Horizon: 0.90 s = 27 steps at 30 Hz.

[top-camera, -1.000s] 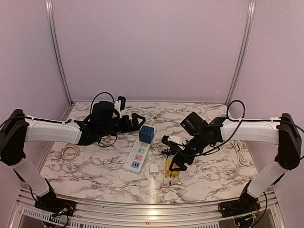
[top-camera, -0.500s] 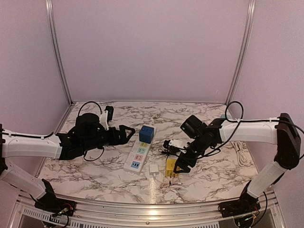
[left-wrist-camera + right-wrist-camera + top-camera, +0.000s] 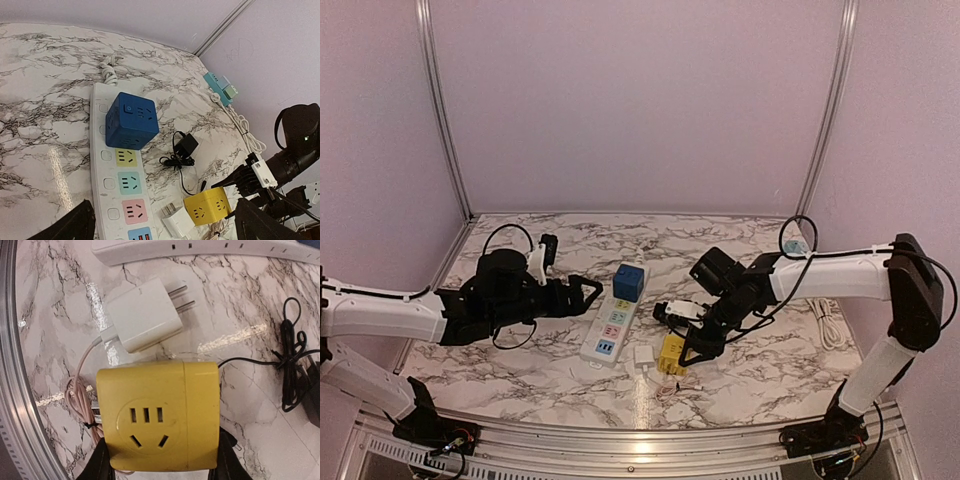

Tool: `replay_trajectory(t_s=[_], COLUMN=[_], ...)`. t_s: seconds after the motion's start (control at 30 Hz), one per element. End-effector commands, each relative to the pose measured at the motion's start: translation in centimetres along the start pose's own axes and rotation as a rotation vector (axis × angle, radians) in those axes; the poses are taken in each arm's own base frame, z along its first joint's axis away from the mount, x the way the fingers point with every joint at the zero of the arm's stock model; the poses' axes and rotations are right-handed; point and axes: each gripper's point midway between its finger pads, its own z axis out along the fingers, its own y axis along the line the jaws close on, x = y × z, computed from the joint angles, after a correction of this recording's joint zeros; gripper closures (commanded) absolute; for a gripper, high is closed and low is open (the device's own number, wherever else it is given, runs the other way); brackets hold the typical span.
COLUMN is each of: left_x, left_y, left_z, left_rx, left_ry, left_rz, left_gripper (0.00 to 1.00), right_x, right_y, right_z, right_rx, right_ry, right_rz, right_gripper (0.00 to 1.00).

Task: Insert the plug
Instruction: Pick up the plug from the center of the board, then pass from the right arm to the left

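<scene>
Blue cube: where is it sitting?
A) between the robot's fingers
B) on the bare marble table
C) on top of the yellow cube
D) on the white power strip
D: the blue cube stands on the white power strip, just past its row of coloured sockets.

Looks like a robotics lab test cell: marble-patterned counter (image 3: pixel 520 365) boxed in by aluminium frame (image 3: pixel 443 110) and plain lilac walls (image 3: pixel 640 100) (one flat colour), left arm (image 3: pixel 380 312) and right arm (image 3: pixel 835 275) bolted at the counter's near edge.
</scene>
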Motion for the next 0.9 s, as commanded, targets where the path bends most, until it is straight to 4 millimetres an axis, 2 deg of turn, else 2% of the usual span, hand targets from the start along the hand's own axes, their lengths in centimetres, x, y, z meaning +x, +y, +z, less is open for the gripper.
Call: replay_trajectory(t_s=[0.0,0.1,0.2,0.33,0.47,0.63,0.73,0.87], left_x=[-1.2,-1.7,-3.0,-4.3,-4.2,-1.0,1.2,3.6], left_y=[-2.0,-2.9,-4.6,-8.8,-12.3,-15.4,-16.4,-18.0], left_z=[-0.8,-1.0,-2.2,-4.9,-7.2,-8.0,-8.4,-9.2], left_rx=[0.061,0.059,0.083,0.217,0.299,0.325,0.312,0.365], left_ry=[-0.034,-0.046,-0.129,-0.231,-0.271,-0.192,-0.173,-0.14], left_rz=[0.053,0.164,0.341,0.555,0.793,1.187,1.404,1.61], left_gripper=[0.01,0.01,0.01,0.01,0.01,0.01,0.01,0.01], right_x=[-2.4,-4.6,-7.2,-9.5,-10.9,-11.7,-11.8,-11.6], right_y=[0.9,1.7,2.7,4.3,6.7,9.3,10.3,11.1], right_z=[-1.0,-3.1,-6.1,-10.1,-14.1,-16.3,-16.4,-15.8], right_rx=[-0.039,-0.058,-0.08,-0.103,-0.161,-0.284,-0.351,-0.411], right_ry=[-0.069,-0.158,-0.259,-0.372,-0.506,-0.592,-0.603,-0.6], right_rz=[-0.029,-0.045,-0.056,-0.088,-0.138,-0.181,-0.2,-0.206], right_gripper=[0.77,0.84,0.85,0.85,0.85,0.84,0.84,0.83])
